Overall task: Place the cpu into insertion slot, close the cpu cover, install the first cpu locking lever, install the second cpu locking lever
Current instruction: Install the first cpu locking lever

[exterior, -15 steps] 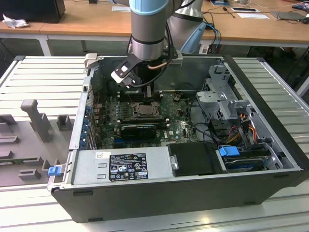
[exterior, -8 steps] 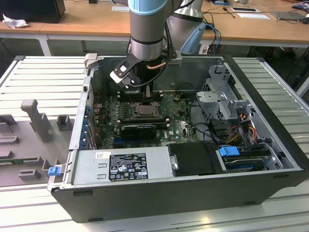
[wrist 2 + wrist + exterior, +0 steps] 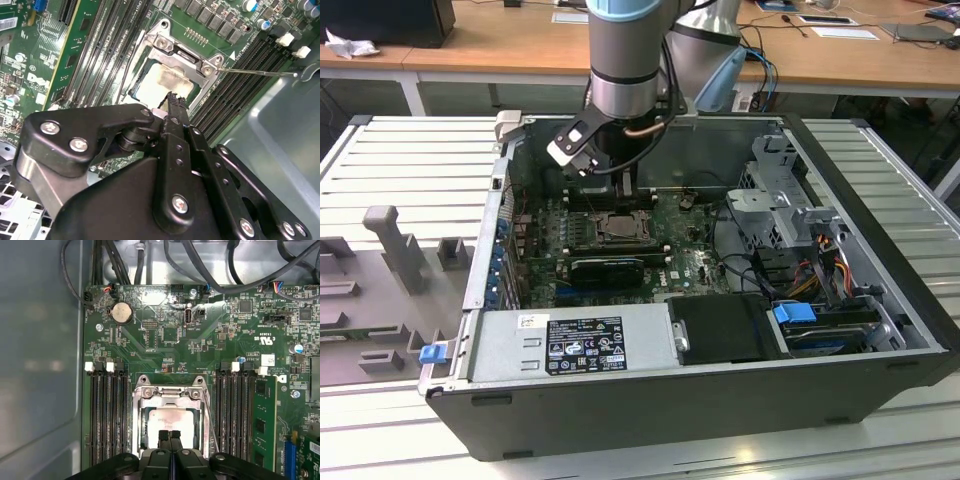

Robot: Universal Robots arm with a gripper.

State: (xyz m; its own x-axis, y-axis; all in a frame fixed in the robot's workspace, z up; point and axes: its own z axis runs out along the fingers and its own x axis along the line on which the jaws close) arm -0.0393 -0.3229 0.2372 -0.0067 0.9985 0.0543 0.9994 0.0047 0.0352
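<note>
Slatted metal desk (image 3: 390, 420) is seen in the foreground of the exterior view, and on it an open computer case (image 3: 650, 395) is laid on its side. Into the case the arm is lowered from above, with the tool (image 3: 625, 203) hung over the slot (image 3: 619, 228) in the green board.

In the first wrist view the tool (image 3: 168, 434) is seen narrow, its tips pressed together with nothing visible between them. Just beyond the tips the cpu (image 3: 172, 417) is seated in the slot, its pale top framed by the cover (image 3: 170, 392), which is already folded down over it. The tips are centred on the cpu's edge nearest the tool. Contact with the cpu or the cover cannot be judged. The memory slots (image 3: 107, 415) are laid parallel on both sides, their long axis running away from the tool.

In the second wrist view the same tips (image 3: 172, 97) are shown from the side, over the cpu (image 3: 155, 82). A thin lever (image 3: 260, 73) is also seen running from the cover's (image 3: 170, 45) corner out across the memory slots. It is judged unlatched. In the first wrist view the lever is reduced to a faint wire (image 3: 209, 415) beside the cover.

Farthest off in the exterior view, wooden desks (image 3: 500, 50) are ranged behind the case.
</note>
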